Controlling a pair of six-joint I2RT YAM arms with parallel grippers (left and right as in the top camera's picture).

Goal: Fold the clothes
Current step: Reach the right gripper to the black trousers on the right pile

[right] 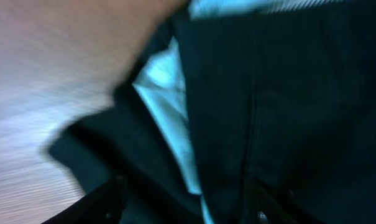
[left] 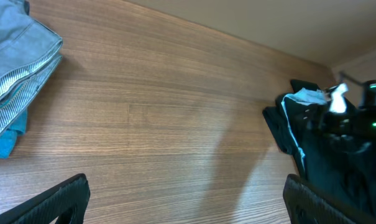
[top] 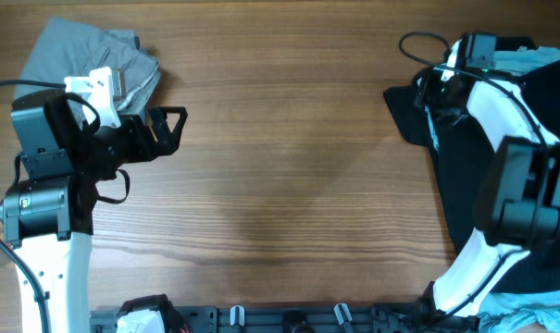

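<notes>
The large black garment (top: 457, 199) lies crumpled at the table's right side and also shows in the left wrist view (left: 327, 165). My right gripper (top: 434, 100) hangs low over its upper left part. In the right wrist view the fingers (right: 188, 202) are partly open over the black fabric (right: 287, 93), with a pale blue strip (right: 169, 106) showing between the folds. A folded grey pile (top: 94, 55) lies at the far left, with a blue piece (left: 1, 146) under it. My left gripper (top: 173, 125) is open and empty beside that pile, over bare wood (left: 188, 199).
More pale blue cloth shows at the top right (top: 539, 60) and bottom right (top: 529, 305) edges. The wooden tabletop (top: 289, 166) stretches between the two arms. A black rail with clips (top: 289, 319) runs along the front edge.
</notes>
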